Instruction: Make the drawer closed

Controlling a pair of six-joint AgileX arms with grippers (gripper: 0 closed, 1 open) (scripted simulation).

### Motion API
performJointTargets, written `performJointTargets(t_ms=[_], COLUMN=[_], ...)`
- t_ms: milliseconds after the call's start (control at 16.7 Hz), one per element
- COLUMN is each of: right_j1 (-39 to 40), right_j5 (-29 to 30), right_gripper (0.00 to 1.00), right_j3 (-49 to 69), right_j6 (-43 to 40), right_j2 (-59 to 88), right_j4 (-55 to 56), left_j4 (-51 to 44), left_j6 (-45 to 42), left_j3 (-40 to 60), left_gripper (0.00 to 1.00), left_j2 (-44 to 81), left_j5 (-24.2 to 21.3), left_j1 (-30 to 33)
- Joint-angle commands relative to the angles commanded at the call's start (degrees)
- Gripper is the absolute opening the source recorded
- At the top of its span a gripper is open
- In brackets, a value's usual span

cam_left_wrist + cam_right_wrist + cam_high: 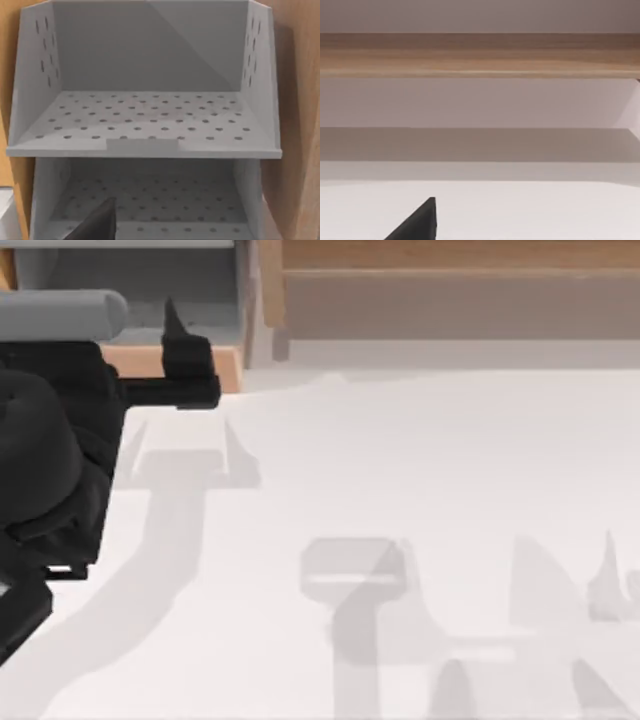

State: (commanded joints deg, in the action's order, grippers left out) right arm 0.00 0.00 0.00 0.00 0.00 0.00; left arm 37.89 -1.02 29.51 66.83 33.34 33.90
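The drawer (pixel 226 366) stands pulled out at the table's back left, with its tan front panel facing the table and grey walls behind it. My left gripper (pixel 140 330) hovers open at that front panel, and one dark fingertip (pixel 172 316) reaches over the grey inside. In the left wrist view the drawer (pixel 150 207) is the lower perforated grey box, under a fixed perforated grey tray (pixel 145 120), and a dark fingertip (pixel 102 222) sits just above its floor. My right gripper (pixel 480 232) is open and holds nothing, away from the drawer.
A long wooden shelf (pixel 450 295) with a grey-brown recess runs along the back right; the right wrist view faces this shelf (pixel 480 55). Shadows of both arms fall on the white table (pixel 400 460).
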Motion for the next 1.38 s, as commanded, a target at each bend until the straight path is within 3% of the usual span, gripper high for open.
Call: performJointTargets(t_ms=[360,660,900,1200,1380], right_j1=[0.0,0.0,0.0,0.0,0.0], right_j5=[0.0,0.0,0.0,0.0,0.0], right_gripper=[1.0,1.0,1.0,1.0,1.0], right_j3=[0.0,0.0,0.0,0.0,0.0], right_j6=[0.0,0.0,0.0,0.0,0.0], right_j2=[0.0,0.0,0.0,0.0,0.0], right_j4=[0.0,0.0,0.0,0.0,0.0], left_j4=[0.6,11.6,25.4,40.3,46.0], left_j6=[-0.7,-12.7,-32.3,-61.7,-76.1], left_j3=[-0.7,-7.5,-14.0,-15.7,-12.3], left_gripper=[1.0,1.0,1.0,1.0,1.0], left_j2=[0.1,5.1,13.9,28.4,36.8], left_j5=[-0.6,-8.8,-23.5,-48.7,-62.6], left_j1=[-0.9,-12.9,-30.7,-54.3,-64.9])
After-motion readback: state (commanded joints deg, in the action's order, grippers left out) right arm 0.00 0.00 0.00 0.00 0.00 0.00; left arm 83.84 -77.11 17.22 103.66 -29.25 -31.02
